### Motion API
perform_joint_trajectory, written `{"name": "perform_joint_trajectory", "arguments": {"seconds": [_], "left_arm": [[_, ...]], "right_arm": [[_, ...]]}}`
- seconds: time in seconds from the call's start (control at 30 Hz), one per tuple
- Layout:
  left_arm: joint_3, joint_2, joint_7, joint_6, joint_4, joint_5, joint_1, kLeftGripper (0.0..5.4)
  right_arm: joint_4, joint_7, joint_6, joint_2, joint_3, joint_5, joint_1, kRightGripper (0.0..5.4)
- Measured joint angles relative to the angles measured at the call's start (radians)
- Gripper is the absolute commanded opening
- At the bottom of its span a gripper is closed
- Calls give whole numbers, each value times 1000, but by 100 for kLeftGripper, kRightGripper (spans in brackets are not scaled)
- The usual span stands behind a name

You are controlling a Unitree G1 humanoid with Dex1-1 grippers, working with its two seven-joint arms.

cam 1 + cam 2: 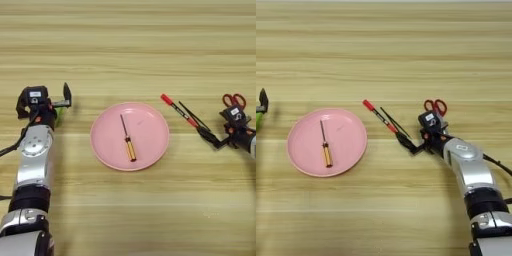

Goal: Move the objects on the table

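An amber-handled mini screwdriver [128,141] lies on the round pink plate [150,150] in the middle of the table [130,45]. To the right of the plate, a red-capped pen [178,110] and a pair of thin black sticks [192,115] lie side by side, slanting down to the right. Red-handled scissors [234,99] rest further right. My right gripper [405,141] is at the lower ends of the sticks and pen and touches them. My left gripper [65,97] hangs parked left of the plate, away from every object.
A small green thing [58,116] shows just below the left gripper, beside the wrist. The right forearm [468,165] runs in from the bottom right, and the scissors lie just behind its wrist.
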Motion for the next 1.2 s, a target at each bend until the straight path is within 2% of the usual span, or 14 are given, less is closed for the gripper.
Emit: {"name": "perform_joint_trajectory", "arguments": {"seconds": [0.07,0.63,1.2], "left_arm": [[0,0,0,0,0,0,0,540],[0,0,0,1,0,0,0,540],[1,0,0,1,0,0,0,540]], "right_arm": [[11,1,0,0,0,0,-5,537],[132,18,23,3,4,16,-84,386],[112,26,23,4,12,16,-73,214]]}}
